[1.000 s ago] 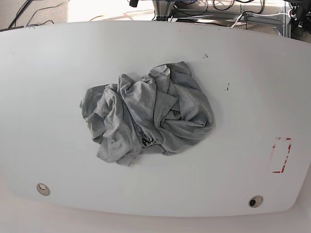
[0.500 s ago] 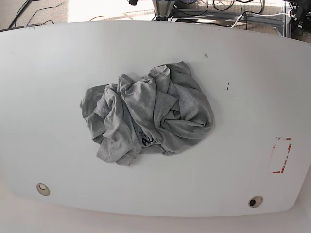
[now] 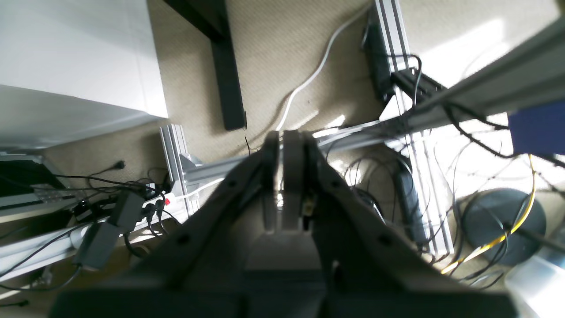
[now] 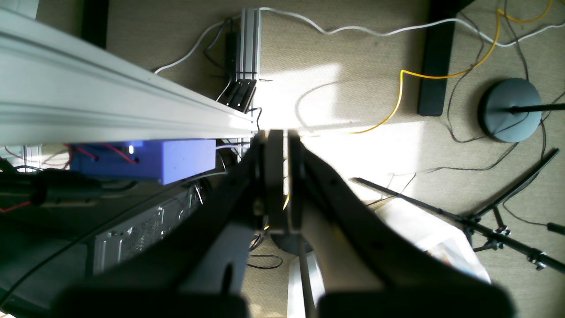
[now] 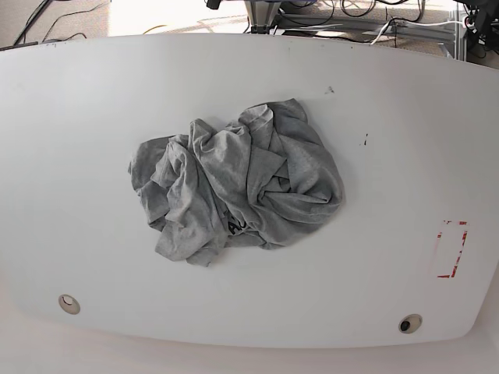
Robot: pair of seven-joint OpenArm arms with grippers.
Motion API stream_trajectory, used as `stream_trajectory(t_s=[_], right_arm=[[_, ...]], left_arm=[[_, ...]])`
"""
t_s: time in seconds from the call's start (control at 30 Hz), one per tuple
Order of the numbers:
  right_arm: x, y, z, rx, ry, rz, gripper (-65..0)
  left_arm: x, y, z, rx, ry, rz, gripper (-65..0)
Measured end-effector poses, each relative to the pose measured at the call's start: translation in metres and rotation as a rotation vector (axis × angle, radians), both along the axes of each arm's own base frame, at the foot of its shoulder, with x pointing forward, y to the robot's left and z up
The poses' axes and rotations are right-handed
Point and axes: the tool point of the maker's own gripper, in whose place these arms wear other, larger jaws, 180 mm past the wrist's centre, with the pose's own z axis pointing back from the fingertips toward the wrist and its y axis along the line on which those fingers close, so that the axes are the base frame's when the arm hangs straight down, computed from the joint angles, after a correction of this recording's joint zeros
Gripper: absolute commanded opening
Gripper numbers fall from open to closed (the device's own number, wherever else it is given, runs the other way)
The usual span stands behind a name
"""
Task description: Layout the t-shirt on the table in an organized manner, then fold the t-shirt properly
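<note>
The grey t-shirt [image 5: 238, 183] lies crumpled in a heap at the middle of the white table [image 5: 78, 140]; a bit of black lettering shows at its lower edge. Neither arm appears in the base view. In the left wrist view my left gripper [image 3: 282, 145] is shut with nothing between its fingers, pointing down at the floor off the table. My right gripper [image 4: 278, 141] is likewise shut and empty, over carpet and cables in the right wrist view.
A red dashed rectangle [image 5: 451, 249] marks the table's right side, and two round grommets [image 5: 69, 303] [image 5: 406, 323] sit near the front edge. Aluminium frame rails [image 4: 110, 106], cables and a round stand base [image 3: 501, 221] lie on the floor below the grippers.
</note>
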Motion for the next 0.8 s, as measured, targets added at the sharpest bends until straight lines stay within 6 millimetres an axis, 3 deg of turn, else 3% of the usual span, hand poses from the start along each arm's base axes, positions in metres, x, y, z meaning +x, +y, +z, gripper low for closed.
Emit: stream_trajectory(t_s=[0.43,0.63,0.8], right_arm=[[0.03,0.001,0.04,-0.009,-0.061,0.025,-64.2],[0.04,0.0,0.048,-0.014,-0.092,0.033,-64.2],[0.056,-0.007,0.051,-0.039,-0.135,0.033,-64.2]], left_arm=[[0.021,0.009,0.041,-0.028,-0.091,0.01,-65.0],[0.027,0.006,0.048,-0.053,-0.112,0.034,-65.0],[0.045,0.005,0.061,-0.07,-0.172,0.05,-65.0]])
